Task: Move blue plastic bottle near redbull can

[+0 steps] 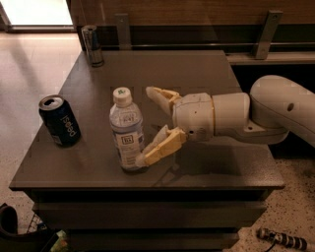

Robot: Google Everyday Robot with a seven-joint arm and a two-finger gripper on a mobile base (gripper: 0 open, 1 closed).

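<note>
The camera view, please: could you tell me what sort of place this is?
Probably an office lounge or break area: a dark table on speckled floor, wood panelling behind. The pincer hangs open beside the blue plastic bottle.

Smooth white rounded arm — cream-fingered end effector beside the bottle.

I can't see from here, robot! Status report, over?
Gripper open beside blue plastic bottle, not gripping yet. Bottle upright, front of table; redbull can at far edge. Nothing between them; Pepsi can sits aside.
</note>
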